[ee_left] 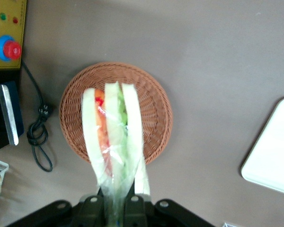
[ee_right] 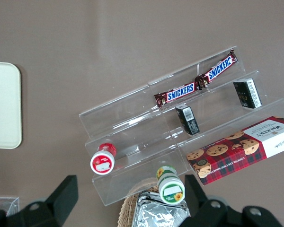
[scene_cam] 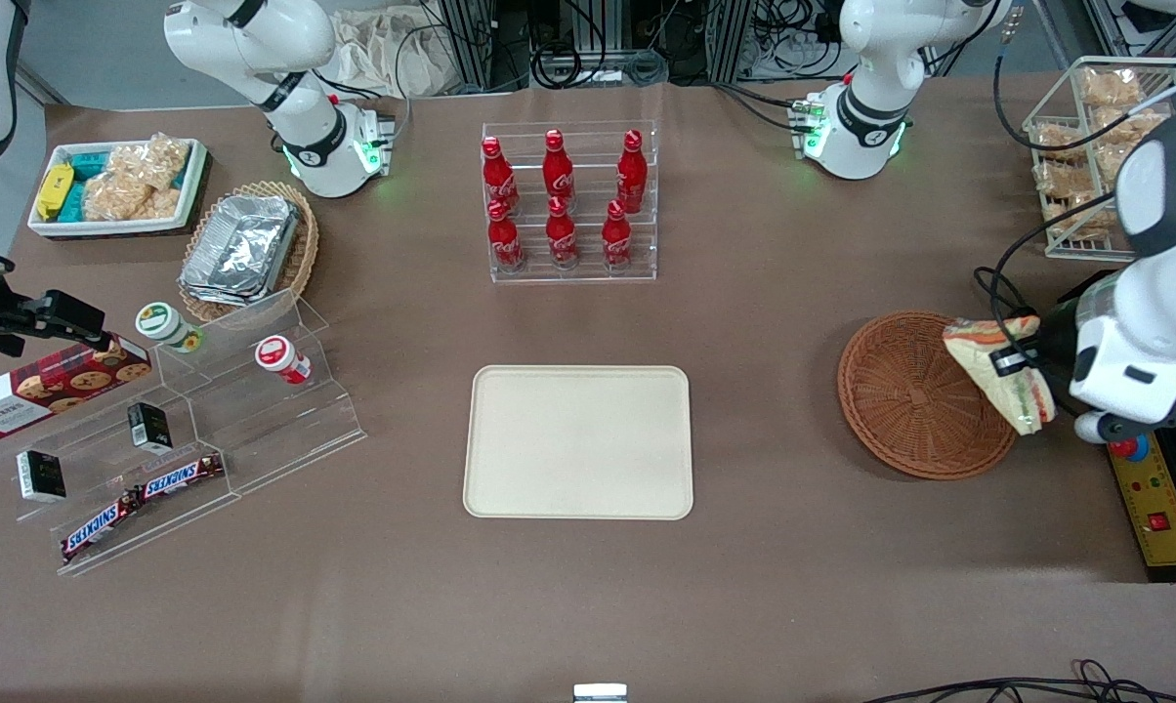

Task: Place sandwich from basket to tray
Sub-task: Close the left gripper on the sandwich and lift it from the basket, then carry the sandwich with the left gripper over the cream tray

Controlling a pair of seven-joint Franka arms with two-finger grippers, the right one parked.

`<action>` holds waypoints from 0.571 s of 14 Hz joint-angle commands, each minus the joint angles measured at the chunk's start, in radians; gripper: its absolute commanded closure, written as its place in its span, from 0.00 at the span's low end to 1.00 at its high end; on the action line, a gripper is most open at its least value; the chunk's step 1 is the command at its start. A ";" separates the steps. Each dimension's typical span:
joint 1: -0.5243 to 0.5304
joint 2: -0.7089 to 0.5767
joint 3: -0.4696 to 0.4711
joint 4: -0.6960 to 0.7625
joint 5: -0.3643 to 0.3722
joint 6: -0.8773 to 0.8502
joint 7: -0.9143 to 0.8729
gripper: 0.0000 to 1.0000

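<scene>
My gripper (scene_cam: 1013, 359) clamps the sandwich (scene_cam: 1000, 381) above the basket (scene_cam: 905, 395) rim, clear for carrying to the tray (scene_cam: 578, 441).

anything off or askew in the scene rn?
Nothing spilled or damaged. The only thing not resting in place is the sandwich: the gripper is shut on it, holding it above the working-arm edge of the basket, which has nothing else in it. The tray lies bare and square on the table.
</scene>
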 commanded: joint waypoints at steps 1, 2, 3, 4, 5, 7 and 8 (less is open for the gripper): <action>-0.004 0.030 -0.062 0.080 -0.009 -0.025 0.049 1.00; -0.004 0.033 -0.111 0.079 -0.007 -0.018 0.051 1.00; -0.007 0.045 -0.156 0.068 -0.003 -0.001 0.049 1.00; -0.045 0.064 -0.179 0.050 0.006 0.033 0.040 1.00; -0.103 0.090 -0.178 0.033 0.011 0.079 0.039 1.00; -0.192 0.169 -0.176 0.013 0.016 0.201 0.020 1.00; -0.234 0.208 -0.175 0.011 0.020 0.256 -0.009 1.00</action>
